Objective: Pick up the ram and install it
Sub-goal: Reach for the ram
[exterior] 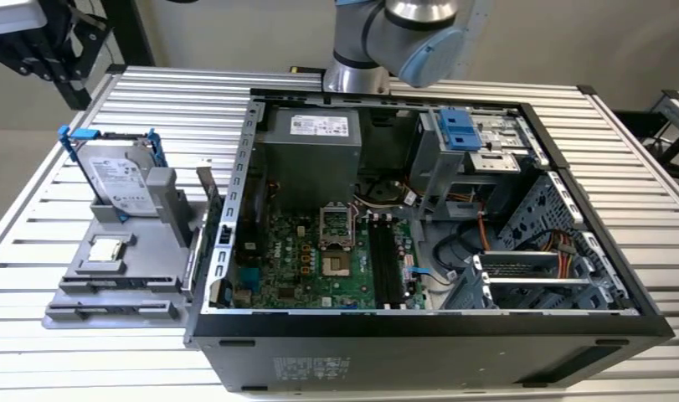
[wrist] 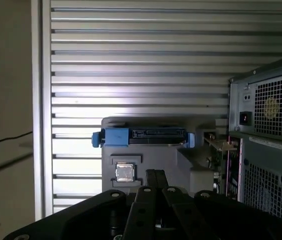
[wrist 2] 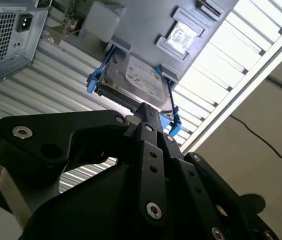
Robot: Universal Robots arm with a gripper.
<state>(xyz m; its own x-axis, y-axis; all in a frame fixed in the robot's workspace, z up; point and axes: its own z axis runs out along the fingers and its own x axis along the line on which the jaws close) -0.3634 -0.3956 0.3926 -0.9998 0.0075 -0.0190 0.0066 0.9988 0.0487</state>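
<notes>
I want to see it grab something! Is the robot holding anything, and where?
Nothing is held. The gripper is shut on nothing; the hard drive stands in the gray holder.

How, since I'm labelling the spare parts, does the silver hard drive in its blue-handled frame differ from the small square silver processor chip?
The silver hard drive in its blue-handled frame is much larger than the small square silver processor chip. The hard drive stands on edge; the processor chip lies flat. The hard drive is oblong, the processor chip square. Both are silver and sit on the grey holder.
</notes>
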